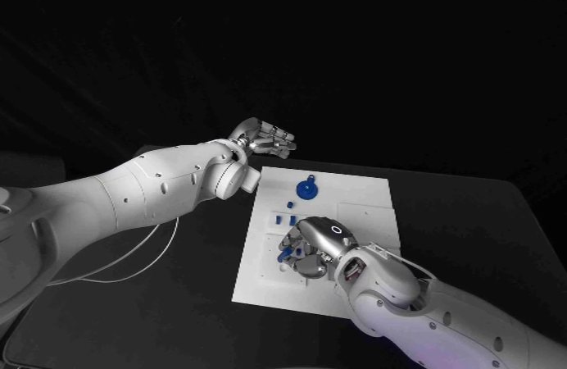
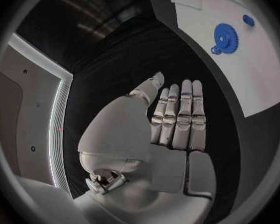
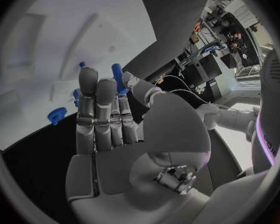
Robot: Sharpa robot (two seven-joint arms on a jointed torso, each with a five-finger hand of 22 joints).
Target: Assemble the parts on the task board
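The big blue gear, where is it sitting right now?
In the head view, the blue gear lies on the far part of the white task board, beyond the right robot hand.

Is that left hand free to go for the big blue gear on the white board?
Probably yes: the left hand hovers off the task board, holding nothing, and nothing lies between it and the blue gear.

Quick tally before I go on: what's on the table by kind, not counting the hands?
Task board: 1
Blue gear: 1
Small blue parts: at least 4 in sight; the right hand may hide more
Total: at least 6
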